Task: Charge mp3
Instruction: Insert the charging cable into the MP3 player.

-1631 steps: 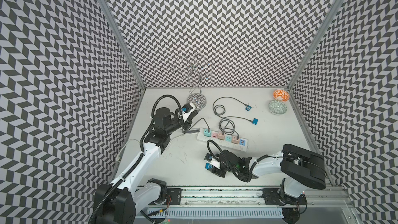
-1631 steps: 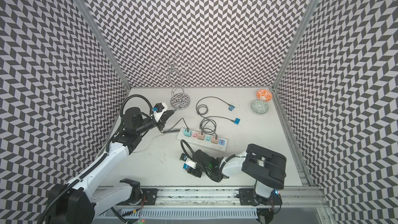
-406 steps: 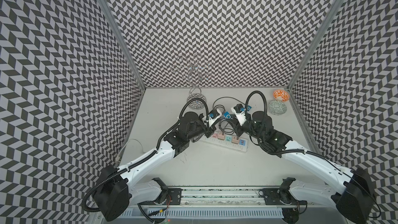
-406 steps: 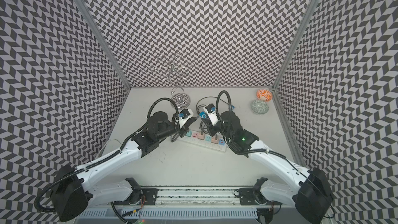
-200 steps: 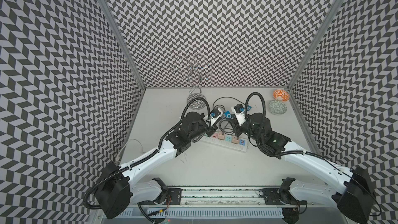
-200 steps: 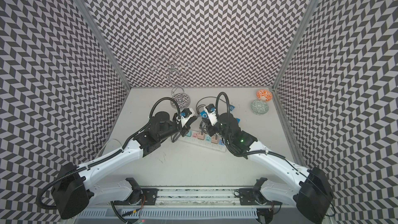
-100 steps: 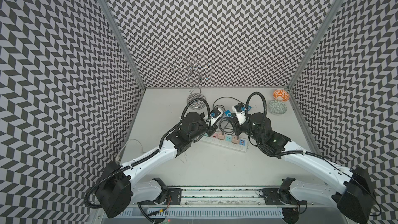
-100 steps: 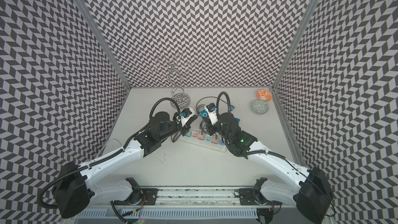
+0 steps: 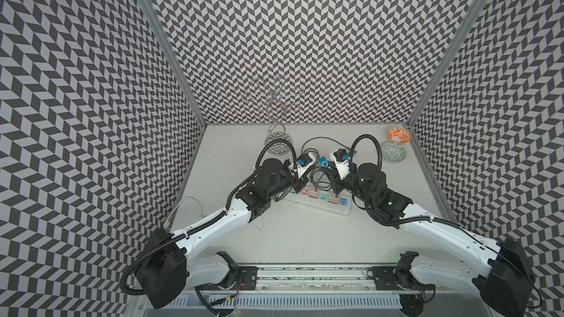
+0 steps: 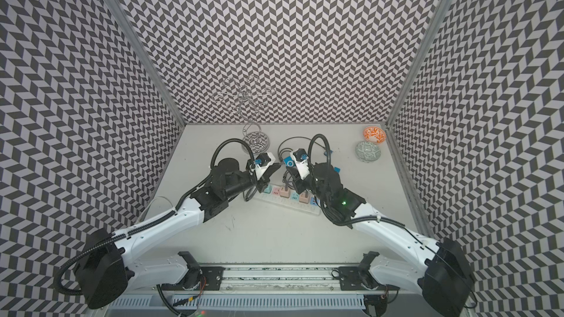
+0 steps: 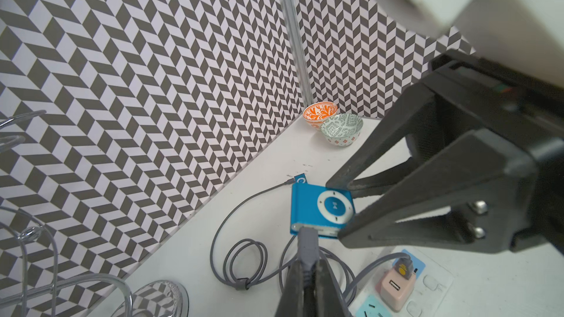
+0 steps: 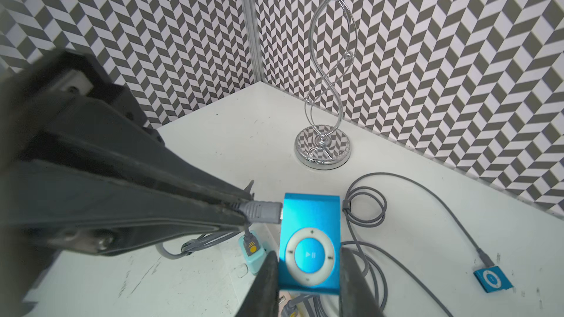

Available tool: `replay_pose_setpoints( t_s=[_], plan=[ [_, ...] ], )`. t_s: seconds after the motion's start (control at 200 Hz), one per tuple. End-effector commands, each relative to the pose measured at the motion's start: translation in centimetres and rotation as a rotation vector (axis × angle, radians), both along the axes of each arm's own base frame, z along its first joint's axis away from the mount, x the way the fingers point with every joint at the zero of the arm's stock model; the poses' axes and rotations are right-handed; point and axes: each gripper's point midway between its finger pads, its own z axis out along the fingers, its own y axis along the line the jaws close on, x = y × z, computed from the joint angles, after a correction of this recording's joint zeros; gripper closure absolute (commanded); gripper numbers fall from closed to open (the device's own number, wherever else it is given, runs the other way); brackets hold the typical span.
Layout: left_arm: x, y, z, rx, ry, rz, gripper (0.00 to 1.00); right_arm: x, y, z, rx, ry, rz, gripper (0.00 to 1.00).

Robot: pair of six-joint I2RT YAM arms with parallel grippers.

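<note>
The mp3 (image 12: pixel 309 224) is a small blue player with a white control ring, held above the table; it shows in both top views (image 9: pixel 324 163) (image 10: pixel 288 163). My right gripper (image 12: pixel 308 256) is shut on its two sides. My left gripper (image 11: pixel 308 265) is shut on the grey cable plug (image 11: pixel 307 243). The plug (image 12: pixel 262 210) points at the player's edge (image 11: pixel 320 208) and its metal tip touches it. I cannot tell how far the tip is in. The grey cable (image 11: pixel 244 260) lies in loops on the table below.
A white power strip (image 9: pixel 320 205) with pink and teal chargers lies under both grippers. A second small blue player (image 12: pixel 493 279) with a cable in it lies nearby. A chrome wire stand (image 9: pixel 276 144) is at the back. An orange bowl (image 9: pixel 397 134) and a grey-green bowl (image 9: pixel 394 151) sit back right.
Since eight seconds ago both arms have come together over the power strip, plug facing player. Over the last second neither arm has visibly moved.
</note>
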Motion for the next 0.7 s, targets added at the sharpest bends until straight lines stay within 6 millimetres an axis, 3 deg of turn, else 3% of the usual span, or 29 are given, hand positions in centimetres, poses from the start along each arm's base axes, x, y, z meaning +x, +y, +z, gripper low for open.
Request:
replay_pose_setpoints(
  t_s=[0.0, 0.345, 0.526, 0.696],
  plan=[
    [-0.4, -1.2, 2.0, -0.073, -0.035, -0.059, 1.00, -3.5, 3.3, 2.8, 0.068, -0.084, 0.218, 0.96],
    [0.2, -1.3, 0.9, -0.048, -0.038, -0.039, 1.00, -4.1, 3.9, 3.0, 0.094, -0.075, 0.259, 0.96],
    [1.1, -0.7, 0.9, -0.005, -0.065, -0.013, 1.00, -5.3, 6.0, 2.6, 0.112, -0.057, 0.343, 0.98],
    [2.2, 1.3, 1.2, -0.015, -0.046, 0.011, 0.99, -6.0, 7.9, 3.0, 0.153, -0.030, 0.394, 0.97]
  ],
)
